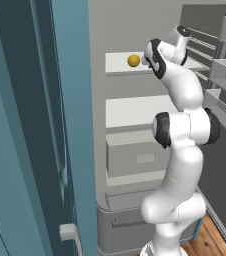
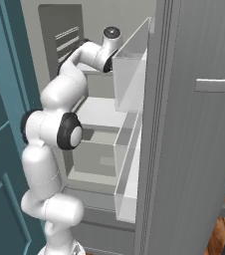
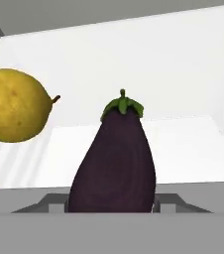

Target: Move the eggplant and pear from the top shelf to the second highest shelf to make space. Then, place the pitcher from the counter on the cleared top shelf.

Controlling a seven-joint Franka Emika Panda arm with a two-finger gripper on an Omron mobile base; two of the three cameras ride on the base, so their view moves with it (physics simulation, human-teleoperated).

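The fridge interior takes up most of the base views, all smooth matte white and grey. On the left of the left base view there's a big flat teal panel (image 1: pixel 30 125) with a small pale handle near its bottom. The open fridge door (image 2: pixel 194 149) fills the right side of the right base view, flat grey, with clear boxy door bins (image 2: pixel 129 79) stacked along its inner edge.

The white arm (image 1: pixel 182 150), glossy with rounded segments and dark joint rings, climbs from the lower right of the left base view up to the top shelf (image 1: pixel 117 64), a thin flat white board in the upper middle. Below it sits the second highest shelf (image 1: pixel 135 112), another flat white board, bare on the part I can see, with a grey box drawer (image 1: pixel 135 157) right under it.

In the hand view the eggplant (image 3: pixel 115 163) is dead center and low: dark purple, smooth, teardrop shaped, green cap pointing up in the frame. The gripper (image 3: pixel 111 206) sits at its base with a grey fingertip (image 3: pixel 52 203) hard against each side, so the jaws look clamped on it.

The pear (image 3: pixel 14 105) is at the left of that frame, golden-yellow, nearly round, lightly speckled, with a tiny stem, apart from the eggplant. It's also the yellow ball on the top shelf in the left base view.
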